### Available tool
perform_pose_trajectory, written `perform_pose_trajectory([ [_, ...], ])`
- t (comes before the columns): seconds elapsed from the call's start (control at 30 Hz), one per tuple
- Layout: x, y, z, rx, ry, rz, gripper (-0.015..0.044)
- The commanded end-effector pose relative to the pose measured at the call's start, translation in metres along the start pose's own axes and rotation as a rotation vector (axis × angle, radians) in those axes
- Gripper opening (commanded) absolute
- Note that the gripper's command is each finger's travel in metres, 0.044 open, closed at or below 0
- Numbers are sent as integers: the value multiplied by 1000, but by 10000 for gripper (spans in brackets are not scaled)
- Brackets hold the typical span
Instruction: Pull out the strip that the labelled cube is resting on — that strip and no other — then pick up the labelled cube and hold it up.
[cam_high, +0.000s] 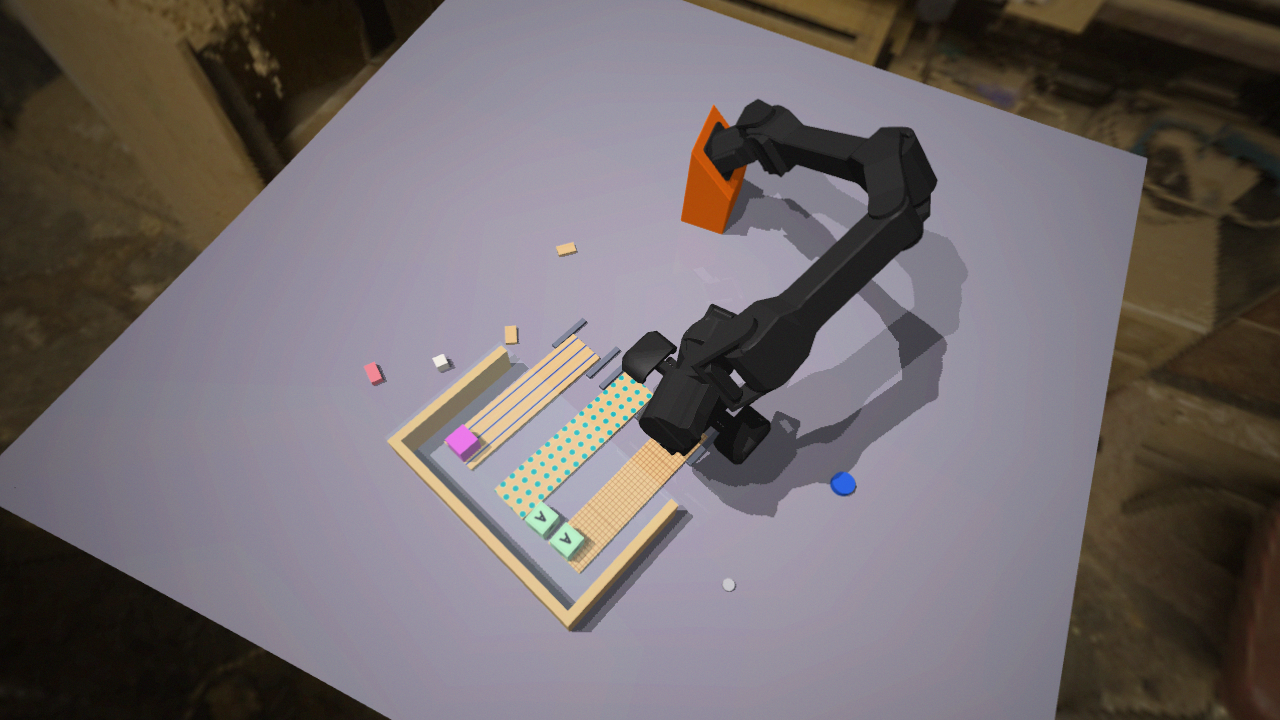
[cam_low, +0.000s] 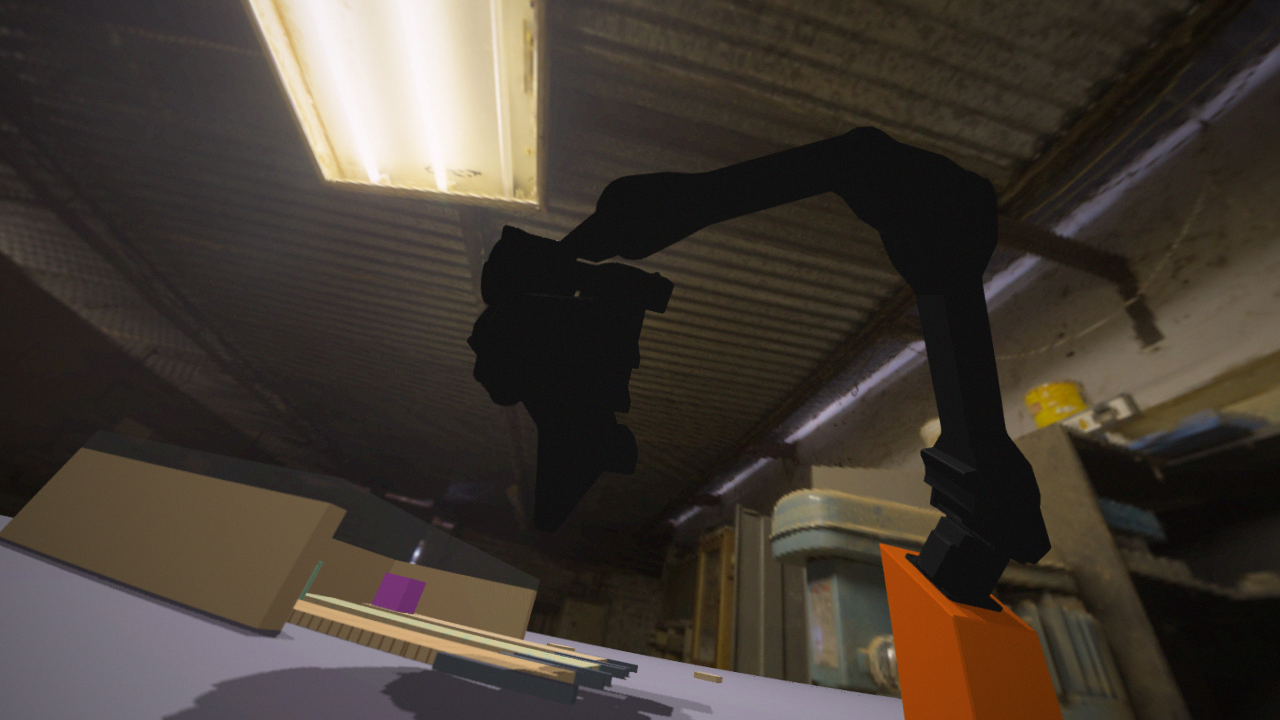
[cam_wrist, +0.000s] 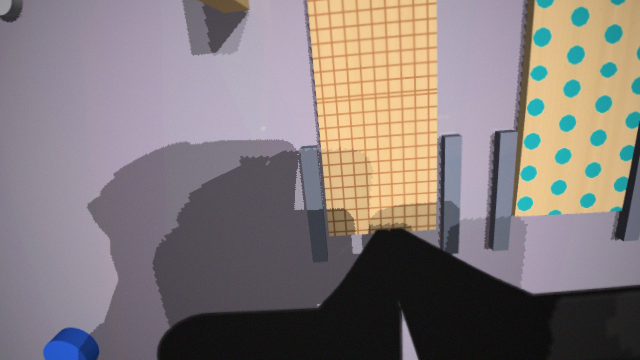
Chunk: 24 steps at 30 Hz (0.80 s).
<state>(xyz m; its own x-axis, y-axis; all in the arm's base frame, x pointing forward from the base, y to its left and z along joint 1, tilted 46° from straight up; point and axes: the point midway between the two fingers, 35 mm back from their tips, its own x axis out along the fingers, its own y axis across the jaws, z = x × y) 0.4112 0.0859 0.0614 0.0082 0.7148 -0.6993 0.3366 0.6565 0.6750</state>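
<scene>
Two mint-green cubes, each lettered A, sit side by side: one green cube (cam_high: 541, 518) by the far end of the dotted strip (cam_high: 574, 440) (cam_wrist: 550, 125), the other green cube (cam_high: 566, 540) by the far end of the grid strip (cam_high: 626, 492) (cam_wrist: 380, 100). How far each overlaps a strip is hard to tell. A magenta cube (cam_high: 462, 441) (cam_low: 393, 593) is on the striped strip (cam_high: 535, 386). My gripper (cam_low: 544, 528) (cam_wrist: 388, 242) is shut and empty, pointing down above the outer end of the grid strip; its tips are hidden in the top view.
A wooden wall (cam_high: 483, 537) encloses three sides around the cubes. Grey guide rails (cam_high: 569, 332) (cam_wrist: 451, 195) flank the strips' outer ends. A blue disc (cam_high: 843, 483) (cam_wrist: 70, 345), a white disc (cam_high: 728, 584), a red block (cam_high: 374, 373) and a white block (cam_high: 440, 362) lie outside.
</scene>
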Motion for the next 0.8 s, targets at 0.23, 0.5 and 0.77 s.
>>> perform_pose_trajectory([
  [0.23,22,-2,0,6,7,-6,0],
  [0.5,35,-2,0,6,8,-6,0],
  [0.77,48,-3,0,6,8,-5,0],
])
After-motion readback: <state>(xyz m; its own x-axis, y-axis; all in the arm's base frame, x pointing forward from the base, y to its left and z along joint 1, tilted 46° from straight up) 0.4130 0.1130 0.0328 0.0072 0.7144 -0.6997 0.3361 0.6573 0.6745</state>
